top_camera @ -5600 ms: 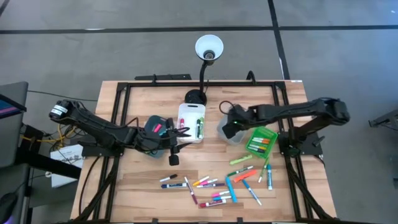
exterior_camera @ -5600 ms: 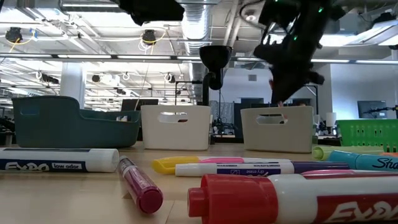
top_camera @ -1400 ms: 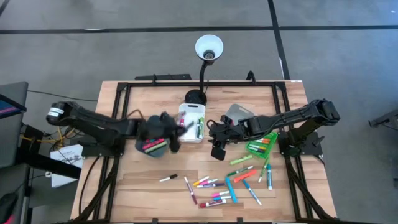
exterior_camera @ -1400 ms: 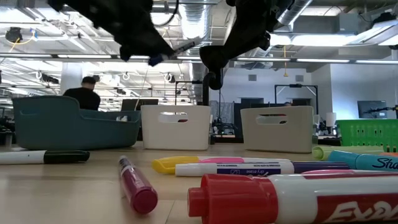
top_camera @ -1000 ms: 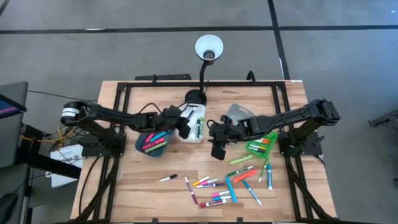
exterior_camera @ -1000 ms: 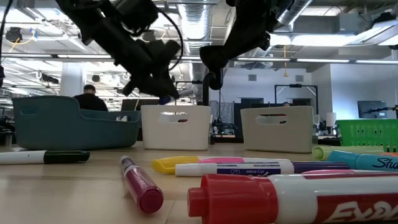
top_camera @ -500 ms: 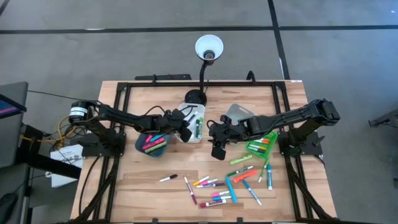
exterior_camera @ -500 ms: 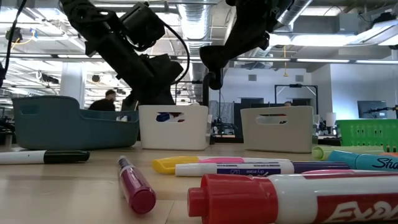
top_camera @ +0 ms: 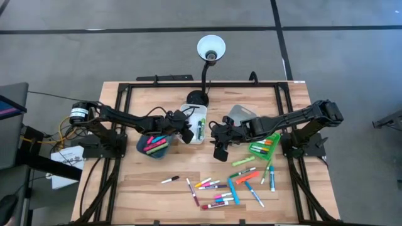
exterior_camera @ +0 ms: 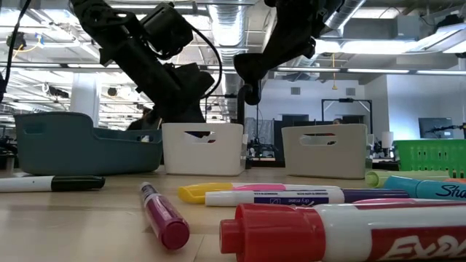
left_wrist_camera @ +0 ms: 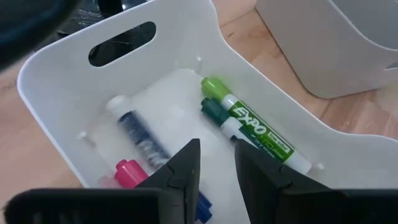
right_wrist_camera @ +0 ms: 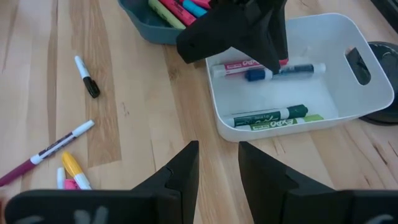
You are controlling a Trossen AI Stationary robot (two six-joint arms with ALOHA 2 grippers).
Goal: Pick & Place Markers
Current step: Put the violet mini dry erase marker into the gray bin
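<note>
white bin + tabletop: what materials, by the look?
White bin: looks like moulded plastic, smooth and semi-gloss, with thin rounded walls and a cut-out handle slot. Table: looks like wood, likely butcher-block, with visible grain and joined strips in a pale satin finish.

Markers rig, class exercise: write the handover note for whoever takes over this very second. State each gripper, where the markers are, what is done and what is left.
Left gripper: over the white bin, fingers apart, nothing between them.
Right gripper: open, empty, hovering above the table beside the white bin.
Done: the white bin holds a blue marker, a pink one and two green ones. The teal bin holds several pink, blue and green markers; the green bin holds a few.
Left: a black marker lies alone on the table and a loose pile of markers sits near the front right. The grey bin looks empty.
</note>
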